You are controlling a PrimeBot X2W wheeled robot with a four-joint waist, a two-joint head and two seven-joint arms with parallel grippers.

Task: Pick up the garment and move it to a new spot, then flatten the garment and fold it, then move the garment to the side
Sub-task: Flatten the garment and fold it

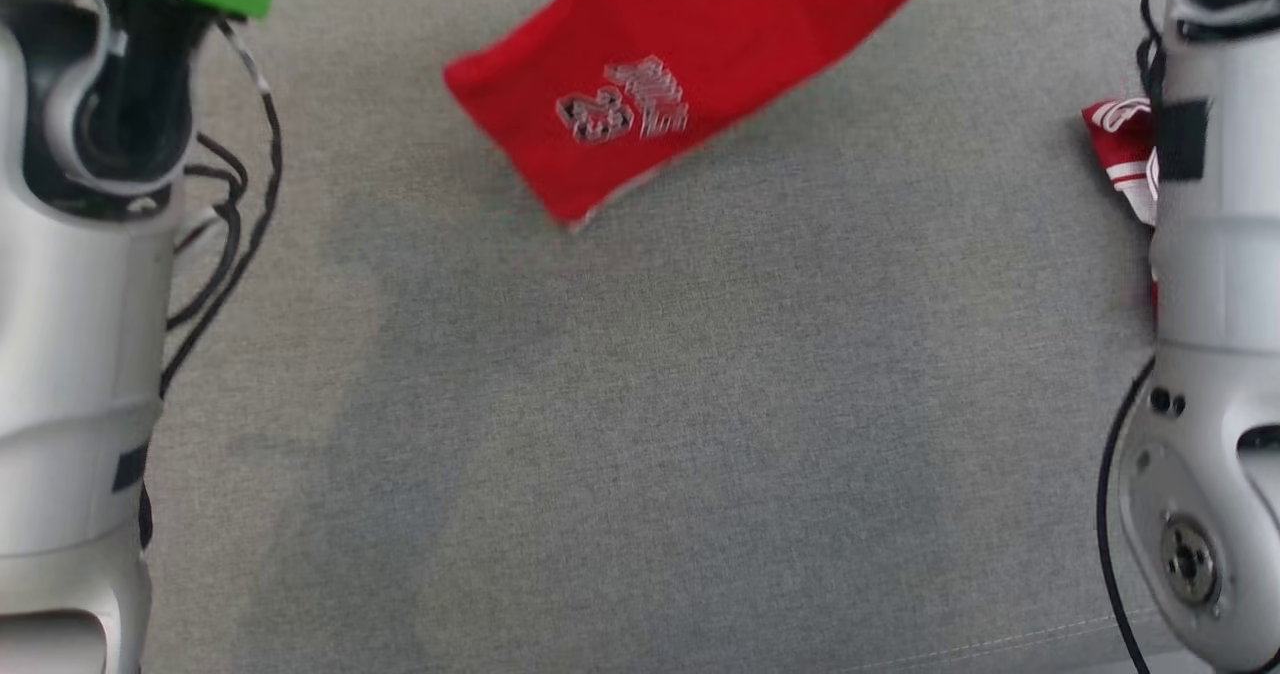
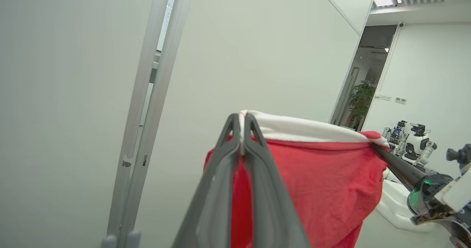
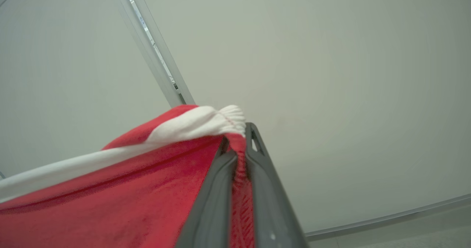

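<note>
Over the far edge of the grey tabletop, L gripper & R gripper each clamp the white waistband, holding the red garment stretched btwn them, likely to lay it flat.

red garment, grey surface, two pale forearms

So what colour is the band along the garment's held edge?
White band on a red garment; the left wrist view shows it best.
</note>
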